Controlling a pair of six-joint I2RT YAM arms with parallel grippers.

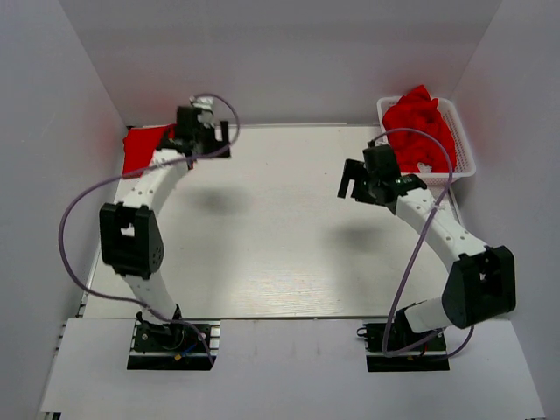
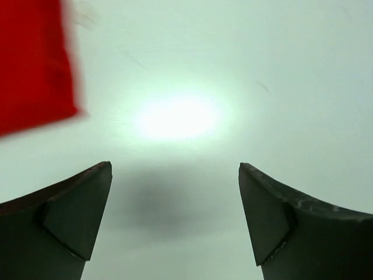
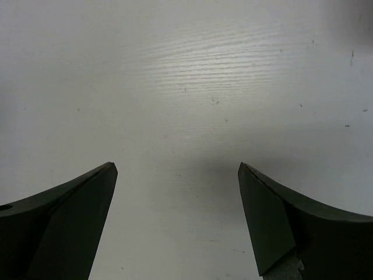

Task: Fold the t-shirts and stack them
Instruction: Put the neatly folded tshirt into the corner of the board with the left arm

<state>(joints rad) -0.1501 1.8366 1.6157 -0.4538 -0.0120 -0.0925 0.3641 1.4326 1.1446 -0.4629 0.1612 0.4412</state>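
Note:
A folded red t-shirt [image 1: 140,147] lies flat at the table's far left corner; its edge shows at the upper left of the left wrist view [image 2: 32,64]. My left gripper [image 1: 210,138] hovers just right of it, open and empty [image 2: 175,175]. Crumpled red t-shirts [image 1: 420,127] fill a white basket [image 1: 468,162] at the far right. My right gripper [image 1: 357,182] hangs left of the basket over bare table, open and empty [image 3: 178,175].
White walls close in the table on the left, far and right sides. The white wood-grain tabletop [image 1: 280,236] stretches between the arms. Purple cables loop off both arms.

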